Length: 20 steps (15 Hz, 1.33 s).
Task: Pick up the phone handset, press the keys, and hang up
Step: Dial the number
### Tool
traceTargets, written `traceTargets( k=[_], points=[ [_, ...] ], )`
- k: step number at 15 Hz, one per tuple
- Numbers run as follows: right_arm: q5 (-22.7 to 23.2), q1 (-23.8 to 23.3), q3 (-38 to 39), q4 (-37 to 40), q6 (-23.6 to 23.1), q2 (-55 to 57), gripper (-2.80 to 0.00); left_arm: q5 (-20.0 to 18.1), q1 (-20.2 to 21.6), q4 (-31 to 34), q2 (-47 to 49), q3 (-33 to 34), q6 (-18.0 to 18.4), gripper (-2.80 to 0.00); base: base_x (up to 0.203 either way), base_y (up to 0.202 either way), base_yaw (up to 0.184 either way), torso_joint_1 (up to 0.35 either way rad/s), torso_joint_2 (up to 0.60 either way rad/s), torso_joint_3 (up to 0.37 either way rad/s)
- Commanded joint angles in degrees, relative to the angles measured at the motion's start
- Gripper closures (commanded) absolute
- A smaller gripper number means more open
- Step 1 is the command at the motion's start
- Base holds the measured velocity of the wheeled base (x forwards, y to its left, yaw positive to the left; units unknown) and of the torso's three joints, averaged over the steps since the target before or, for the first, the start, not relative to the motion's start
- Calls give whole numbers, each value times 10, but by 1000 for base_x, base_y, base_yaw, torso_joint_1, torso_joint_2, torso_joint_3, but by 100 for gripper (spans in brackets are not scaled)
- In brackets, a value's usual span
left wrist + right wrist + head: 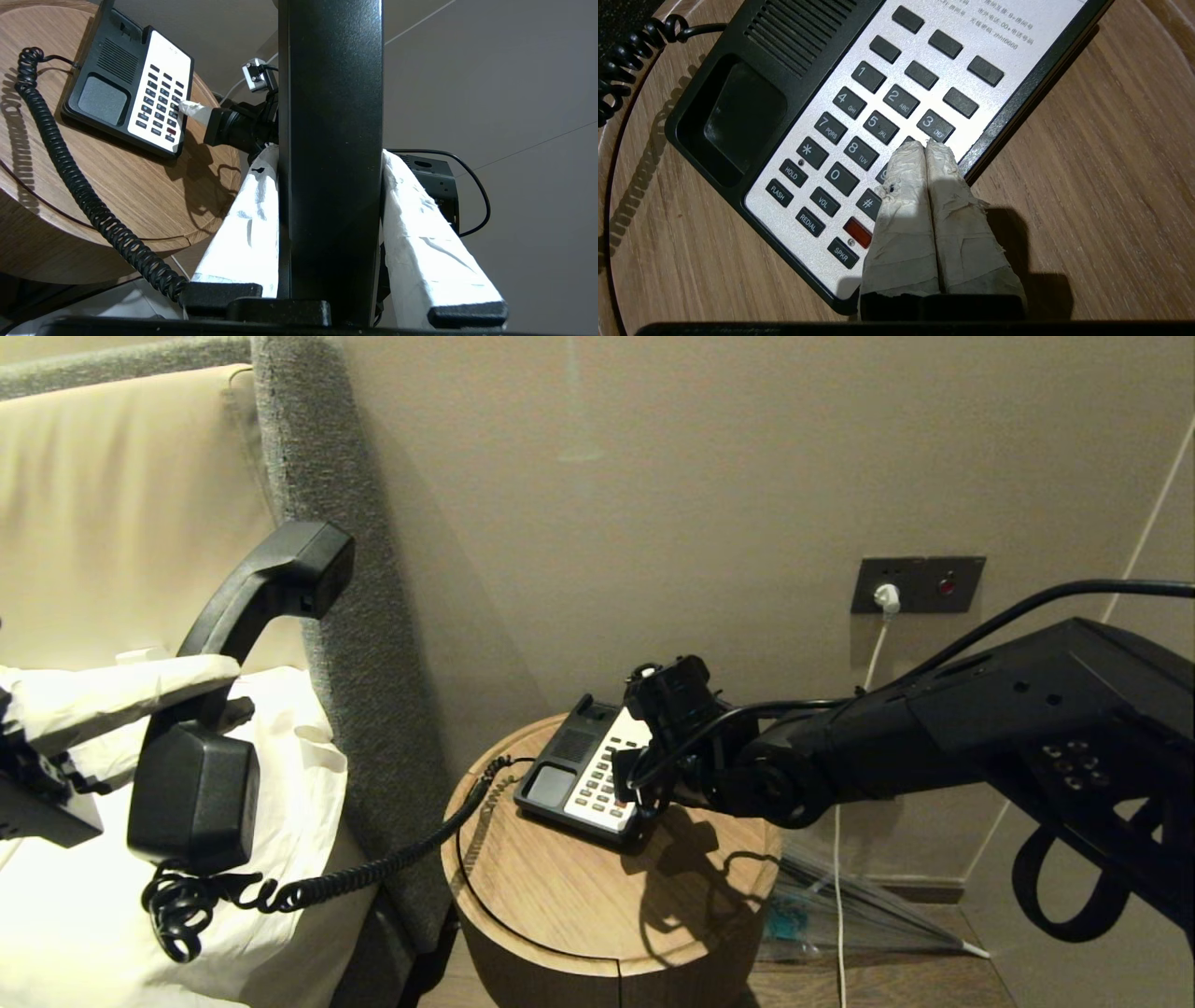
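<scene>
Beige wall and one grey padded headboard (317,523) back a single round wooden side table (560,905). On it the right gripper (924,145), its two cloth-wrapped fingers (906,210) pressed together and empty, touches the keys (873,126) just below the 3, near the phone base's (560,775) right edge. One red key shows among the dark ones. Off the table's left edge, the left gripper (327,224) clamps the phone handset (233,644) upright over a white pillow (84,905); one coiled cord (373,868) runs back to the base.
</scene>
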Motion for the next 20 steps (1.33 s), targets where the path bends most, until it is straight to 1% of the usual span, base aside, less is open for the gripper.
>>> traceTargets(
  k=[1, 20],
  points=[
    [-1, 3, 2, 0, 1, 3, 0, -3, 0, -1, 0, 0, -3, 0, 0, 0, 0, 0, 0, 0],
    [2, 16, 17, -2, 0, -4, 0, -4, 0, -1, 0, 0, -3, 0, 0, 0, 0, 0, 0, 0]
  ],
)
